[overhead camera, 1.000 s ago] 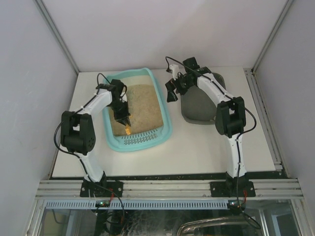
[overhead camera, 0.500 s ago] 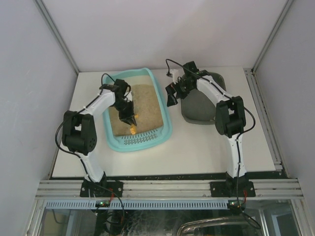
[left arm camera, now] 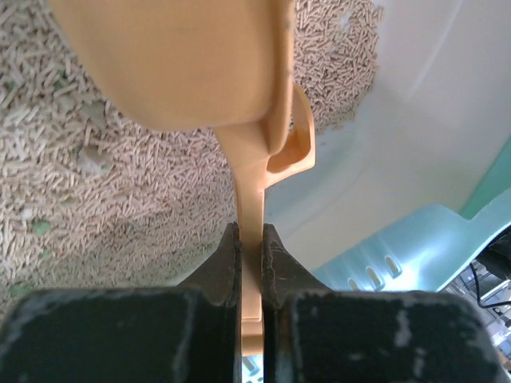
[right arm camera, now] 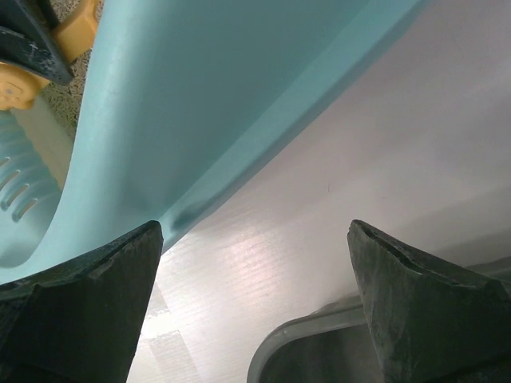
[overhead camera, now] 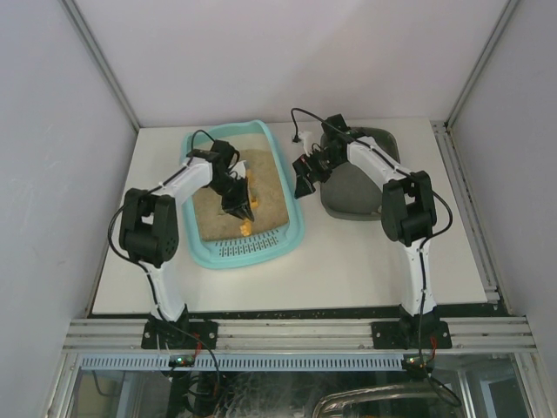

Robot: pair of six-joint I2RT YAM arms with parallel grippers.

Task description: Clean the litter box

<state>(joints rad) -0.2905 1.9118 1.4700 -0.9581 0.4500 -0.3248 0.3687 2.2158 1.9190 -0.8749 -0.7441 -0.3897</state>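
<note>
Where the two arms rise from the near edge of the table [overhead camera: 348,261], the litter box [overhead camera: 239,262] lies just beyond the left arm's base. It sits left of centre, lengthwise away from the robot, with its slotted grate strip [overhead camera: 248,248] at the near short end. Tan pellet litter [overhead camera: 265,205] covers the floor past the grate.

The left gripper [overhead camera: 239,205] reaches down into the box over the litter. In the left wrist view its fingers [left arm camera: 219,267] are pressed tight on the flat handle of an orange scoop [left arm camera: 184,64]. The scoop's bowl sits ahead of the fingers, above the pellets [left arm camera: 96,199], but it is too close and blurred to show whether it carries anything. To the right of the handle, the box's pale inner wall curves up to the teal rim.

The right gripper [overhead camera: 305,178] hangs over the strip of table between the box's right rim and a dark grey tray [overhead camera: 348,196]. The right wrist view shows its fingers [right arm camera: 88,295] spread wide with nothing between them. The teal outer wall of the box [right arm camera: 200,104] fills the upper left there, and the grey tray's rounded rim [right arm camera: 319,335] shows low in the frame. The fingers do not touch the table. The grey tray lies farther back on the right, well apart from the left arm.
</note>
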